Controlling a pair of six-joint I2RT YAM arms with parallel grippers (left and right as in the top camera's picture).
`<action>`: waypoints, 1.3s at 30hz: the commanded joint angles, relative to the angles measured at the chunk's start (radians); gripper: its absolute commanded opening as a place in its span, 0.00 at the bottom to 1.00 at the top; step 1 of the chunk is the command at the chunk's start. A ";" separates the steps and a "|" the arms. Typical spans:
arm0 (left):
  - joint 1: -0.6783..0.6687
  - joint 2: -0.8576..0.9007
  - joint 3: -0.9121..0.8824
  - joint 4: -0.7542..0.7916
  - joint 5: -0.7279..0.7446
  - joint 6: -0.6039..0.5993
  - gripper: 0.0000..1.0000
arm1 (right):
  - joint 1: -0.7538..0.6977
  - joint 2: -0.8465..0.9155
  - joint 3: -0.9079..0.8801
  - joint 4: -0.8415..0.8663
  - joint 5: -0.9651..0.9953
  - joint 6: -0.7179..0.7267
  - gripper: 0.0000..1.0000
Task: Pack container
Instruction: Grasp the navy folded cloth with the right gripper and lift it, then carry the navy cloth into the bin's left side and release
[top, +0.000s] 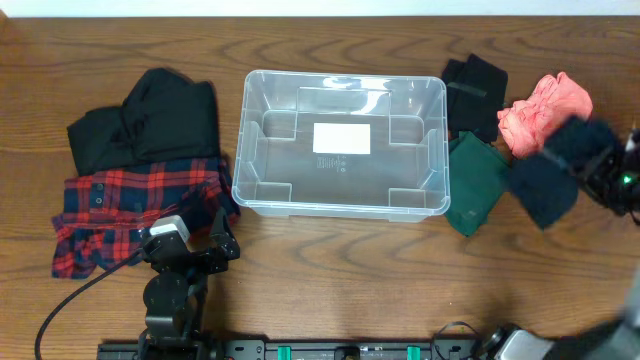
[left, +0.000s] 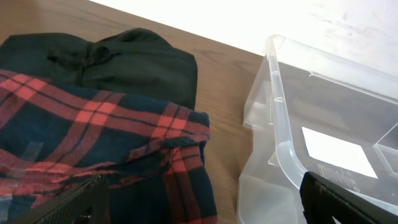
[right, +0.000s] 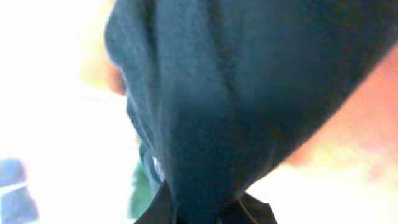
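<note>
Overhead, the container (top: 343, 205) sits mid-table between two heaps of clothing, holding nothing but the white label (top: 341, 138) on its base. The right gripper (right: 205, 213) is pinched on a navy cloth (top: 545, 188) held up to the container's right, near a pink garment (top: 545, 108) and a green one (top: 472, 185). Hanging loose, the cloth could snag on the rim or spill outside if carried across too low. The left gripper (left: 205, 208), jaws apart and holding nothing, hovers over a plaid shirt (top: 120, 205) just beside the container's left wall.
</note>
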 joint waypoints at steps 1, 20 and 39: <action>0.003 0.000 -0.024 -0.005 -0.004 0.002 0.98 | 0.161 -0.233 0.010 0.023 -0.069 0.087 0.04; 0.003 0.000 -0.024 -0.005 -0.004 0.002 0.98 | 1.032 0.053 0.042 0.693 0.099 0.513 0.06; 0.003 0.000 -0.024 -0.005 -0.004 0.002 0.98 | 1.170 0.631 0.180 0.831 -0.120 0.687 0.05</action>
